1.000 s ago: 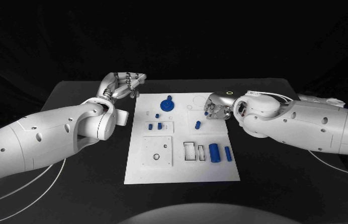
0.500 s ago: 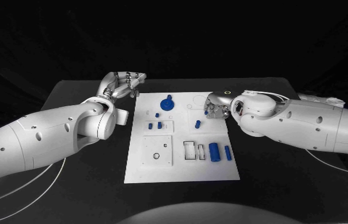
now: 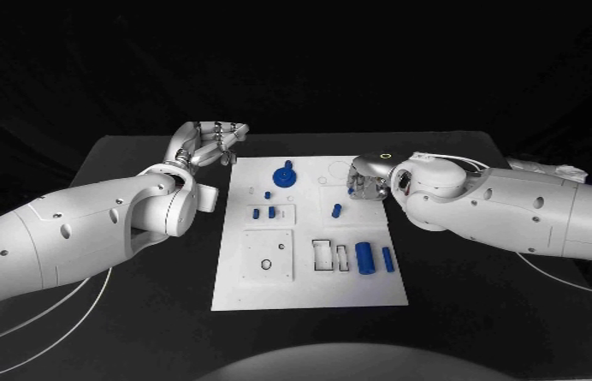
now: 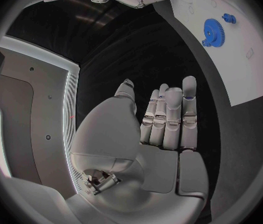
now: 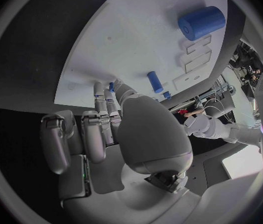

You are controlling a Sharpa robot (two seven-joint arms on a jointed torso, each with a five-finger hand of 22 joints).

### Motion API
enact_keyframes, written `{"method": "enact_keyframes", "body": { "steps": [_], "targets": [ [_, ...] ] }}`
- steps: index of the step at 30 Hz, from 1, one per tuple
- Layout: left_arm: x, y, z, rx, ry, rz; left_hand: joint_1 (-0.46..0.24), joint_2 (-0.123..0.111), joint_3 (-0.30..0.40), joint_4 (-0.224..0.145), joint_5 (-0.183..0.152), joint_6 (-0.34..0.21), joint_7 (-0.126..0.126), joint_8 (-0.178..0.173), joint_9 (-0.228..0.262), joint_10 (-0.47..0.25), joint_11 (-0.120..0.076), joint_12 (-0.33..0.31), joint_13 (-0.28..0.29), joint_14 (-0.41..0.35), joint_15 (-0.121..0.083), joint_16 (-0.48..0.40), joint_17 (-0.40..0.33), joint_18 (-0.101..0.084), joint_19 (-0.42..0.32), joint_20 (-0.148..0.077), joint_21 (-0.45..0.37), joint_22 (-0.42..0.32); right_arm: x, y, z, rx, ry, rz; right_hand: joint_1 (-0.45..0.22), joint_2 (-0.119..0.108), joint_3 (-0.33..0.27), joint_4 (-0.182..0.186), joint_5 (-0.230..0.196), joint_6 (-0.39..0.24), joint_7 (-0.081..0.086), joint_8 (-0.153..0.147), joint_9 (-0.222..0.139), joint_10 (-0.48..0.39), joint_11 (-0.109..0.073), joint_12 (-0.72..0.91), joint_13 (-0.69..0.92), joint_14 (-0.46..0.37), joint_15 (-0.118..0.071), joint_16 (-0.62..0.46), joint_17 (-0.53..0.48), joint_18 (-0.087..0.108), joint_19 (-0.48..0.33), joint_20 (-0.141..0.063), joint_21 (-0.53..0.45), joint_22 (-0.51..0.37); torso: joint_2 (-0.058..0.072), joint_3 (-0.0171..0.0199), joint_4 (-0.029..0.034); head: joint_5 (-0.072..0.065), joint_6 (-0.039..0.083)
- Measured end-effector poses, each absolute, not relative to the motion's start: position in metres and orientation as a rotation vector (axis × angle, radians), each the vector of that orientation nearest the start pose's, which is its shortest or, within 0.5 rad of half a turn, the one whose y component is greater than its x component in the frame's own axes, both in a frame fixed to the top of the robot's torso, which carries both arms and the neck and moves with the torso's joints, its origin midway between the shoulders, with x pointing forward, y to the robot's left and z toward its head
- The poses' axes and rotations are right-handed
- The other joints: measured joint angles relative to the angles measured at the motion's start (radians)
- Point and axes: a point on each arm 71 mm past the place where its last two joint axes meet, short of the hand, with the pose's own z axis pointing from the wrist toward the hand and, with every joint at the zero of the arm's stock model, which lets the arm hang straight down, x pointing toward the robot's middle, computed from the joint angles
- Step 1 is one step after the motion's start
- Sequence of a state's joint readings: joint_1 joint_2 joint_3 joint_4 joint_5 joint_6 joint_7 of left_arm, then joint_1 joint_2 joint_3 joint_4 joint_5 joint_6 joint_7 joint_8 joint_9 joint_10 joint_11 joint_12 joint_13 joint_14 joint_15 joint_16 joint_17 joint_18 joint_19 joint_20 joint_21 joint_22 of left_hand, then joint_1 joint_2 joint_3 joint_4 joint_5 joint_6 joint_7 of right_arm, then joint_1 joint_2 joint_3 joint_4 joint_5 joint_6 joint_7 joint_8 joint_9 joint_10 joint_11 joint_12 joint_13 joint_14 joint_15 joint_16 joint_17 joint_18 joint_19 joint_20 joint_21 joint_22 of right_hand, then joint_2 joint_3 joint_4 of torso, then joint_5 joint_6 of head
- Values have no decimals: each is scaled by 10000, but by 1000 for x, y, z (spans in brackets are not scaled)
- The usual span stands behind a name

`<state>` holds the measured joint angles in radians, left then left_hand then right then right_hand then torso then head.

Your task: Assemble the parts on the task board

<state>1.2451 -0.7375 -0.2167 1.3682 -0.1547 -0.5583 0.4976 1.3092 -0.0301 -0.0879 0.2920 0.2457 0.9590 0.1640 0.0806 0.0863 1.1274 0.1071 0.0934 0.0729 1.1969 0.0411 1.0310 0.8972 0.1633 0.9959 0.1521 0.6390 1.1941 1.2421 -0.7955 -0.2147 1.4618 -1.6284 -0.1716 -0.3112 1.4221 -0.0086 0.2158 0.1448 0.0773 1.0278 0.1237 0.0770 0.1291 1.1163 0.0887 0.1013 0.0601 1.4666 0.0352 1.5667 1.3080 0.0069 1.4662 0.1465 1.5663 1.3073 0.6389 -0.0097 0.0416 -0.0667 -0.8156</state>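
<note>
White task board [image 3: 309, 287] lies lengthwise in the middle of the black table [image 3: 494, 312]. Blue parts on it: a gear [image 3: 284, 177] near the far end, small pegs [image 3: 263, 213] beside a raised plate, one short peg [image 3: 335, 211] mid-board, a thick cylinder [image 3: 365, 257] and a slimmer rod [image 3: 387, 261] by rectangular slots at the near right. Left hand [image 3: 210, 145] hovers off the board's far left corner, fingers straight and side by side, holding nothing. Right hand [image 3: 366, 184] sits at the board's far right edge; fingertips [image 5: 114, 87] touch a small blue piece [image 5: 111, 86], grip unclear.
</note>
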Motion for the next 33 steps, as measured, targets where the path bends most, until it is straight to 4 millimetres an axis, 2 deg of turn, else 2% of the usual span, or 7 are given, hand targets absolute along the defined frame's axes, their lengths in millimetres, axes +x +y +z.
{"method": "enact_keyframes", "body": {
  "steps": [2,6,10,13,15,26,33],
  "targets": [
    [505,215,-215,-8692,13663,-12250,0,0,0,0,0,0,0,0,0,0,0,0,0,0,0,0,0,0,0,0,0,0,481,-207,-239,-3343,18733,2861,0,0,27,-27,0,106,1,61,0,56,-56,-2,-1,-2,-70,0,0,0,0,-1,0,0,-1,0,0,1,-1],
    [505,215,-215,-8704,13674,-12239,0,0,0,0,0,0,0,0,0,0,0,0,0,0,0,0,-1,0,0,0,0,0,481,-207,-239,-3324,18739,2851,49,-49,68,-14,0,218,-32,76,-1,90,-88,-52,-2,-1,-71,0,-1,-1,0,-73,0,0,-1,0,3,-3,-5],
    [506,216,-215,-8717,13682,-12220,0,0,0,0,0,0,0,0,0,0,0,0,0,0,0,0,-1,0,0,0,0,-1,481,-207,-239,-3311,18741,2852,55,-55,101,-46,0,280,-69,76,-3,143,-73,-100,2,0,-143,0,-1,0,0,-73,0,8,-1,0,-1,-3,5],
    [506,216,-215,-8726,13685,-12202,0,0,0,0,0,0,0,0,0,0,0,0,0,0,0,0,-1,-1,0,0,0,-1,480,-207,-239,-3298,18736,2852,88,-88,111,-56,0,347,-67,74,-9,159,-89,-128,5,0,-143,0,-1,0,0,-73,0,8,-1,0,-6,-4,8],
    [506,216,-215,-8731,13688,-12193,0,0,0,0,0,0,0,0,0,0,0,0,0,0,0,0,-1,0,0,0,0,-1,480,-207,-239,-3290,18734,2850,88,-88,141,-86,0,356,-76,74,-6,176,-107,-128,4,0,-143,0,-2,-1,-1,-144,0,8,-1,0,-7,-9,8],
    [506,217,-215,-8761,13709,-12150,0,0,0,0,0,0,0,0,10,0,0,-1,0,0,0,0,-2,0,0,0,0,-1,480,-205,-240,-3258,18717,2856,130,-131,141,-86,0,360,-80,56,-5,198,-128,-128,7,-5,-146,0,-3,0,0,-144,0,6,-1,-3,4,-32,15],
    [506,217,-216,-8779,13725,-12132,0,0,0,0,0,0,0,0,9,0,0,-1,0,0,0,0,-2,1,0,0,0,-1,480,-203,-240,-3252,18719,2841,130,-130,210,-100,0,360,-80,55,-12,374,-160,-129,8,0,-214,0,-4,0,0,-143,0,5,-4,-4,1,-38,25]
  ]
}}
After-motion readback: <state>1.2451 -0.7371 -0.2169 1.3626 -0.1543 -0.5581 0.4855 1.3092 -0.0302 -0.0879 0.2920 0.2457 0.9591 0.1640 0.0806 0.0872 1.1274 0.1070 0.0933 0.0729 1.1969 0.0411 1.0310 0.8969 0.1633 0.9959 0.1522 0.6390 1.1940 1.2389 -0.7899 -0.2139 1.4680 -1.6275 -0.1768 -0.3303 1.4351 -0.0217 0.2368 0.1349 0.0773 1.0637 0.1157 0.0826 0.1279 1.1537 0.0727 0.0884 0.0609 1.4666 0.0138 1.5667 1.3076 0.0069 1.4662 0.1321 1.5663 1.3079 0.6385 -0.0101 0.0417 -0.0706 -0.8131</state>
